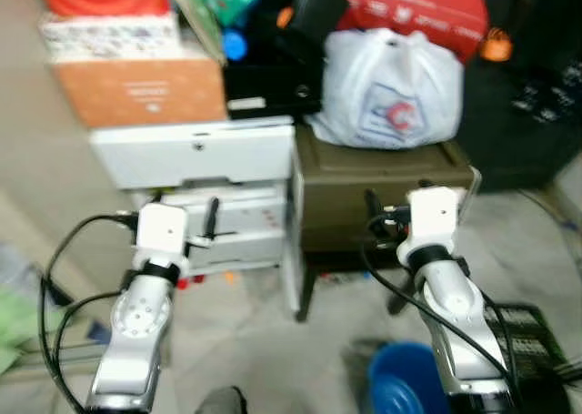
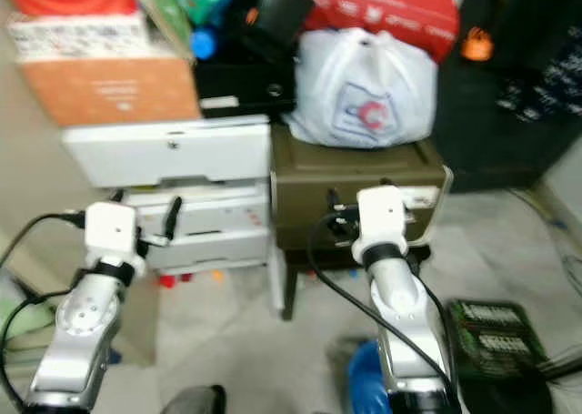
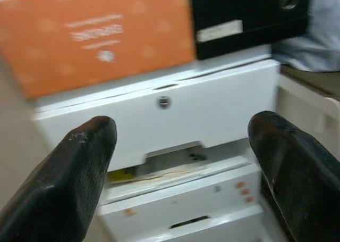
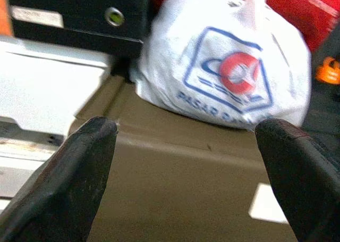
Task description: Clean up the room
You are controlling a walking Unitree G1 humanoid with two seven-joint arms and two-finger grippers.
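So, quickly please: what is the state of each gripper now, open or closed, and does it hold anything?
Left gripper: open, holding nothing, facing the white drawer unit.
Right gripper: open, holding nothing, facing the white plastic bag.

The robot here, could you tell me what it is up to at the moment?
It faces a cluttered stack with both arms raised, holding nothing. The left tool is open and points at the white drawer unit under an orange box. The right tool is open toward the olive crate carrying a white plastic bag.
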